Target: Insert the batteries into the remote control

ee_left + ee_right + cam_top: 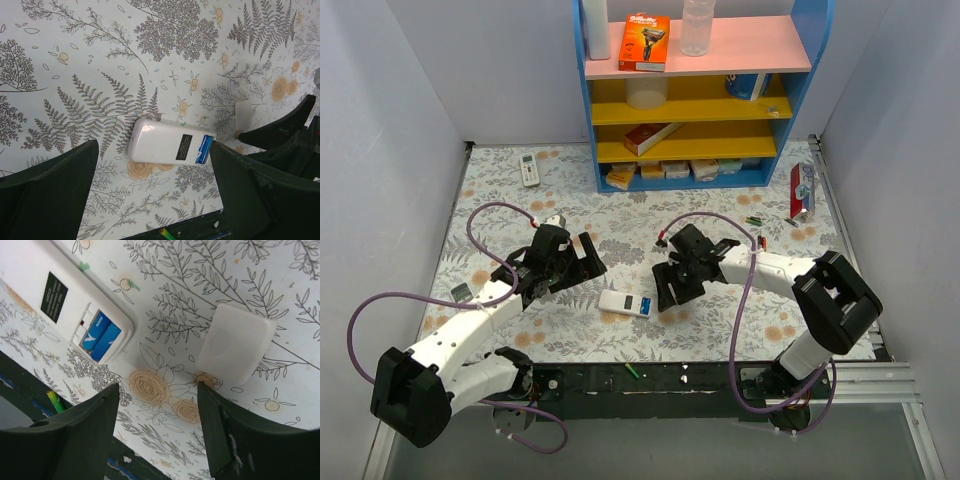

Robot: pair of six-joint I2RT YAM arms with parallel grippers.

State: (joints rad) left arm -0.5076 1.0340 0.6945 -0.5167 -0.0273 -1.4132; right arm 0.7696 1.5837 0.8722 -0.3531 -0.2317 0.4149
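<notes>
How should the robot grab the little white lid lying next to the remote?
Come straight down from above and pinch the lid across two opposite edges. It lies flat on the table, so only its thin edges offer a hold.

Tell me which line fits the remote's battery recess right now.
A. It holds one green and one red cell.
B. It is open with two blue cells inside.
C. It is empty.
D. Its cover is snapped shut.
B: the right wrist view shows two blue batteries lying side by side in the open recess of the remote control, while the white cover lies apart from it.
</notes>
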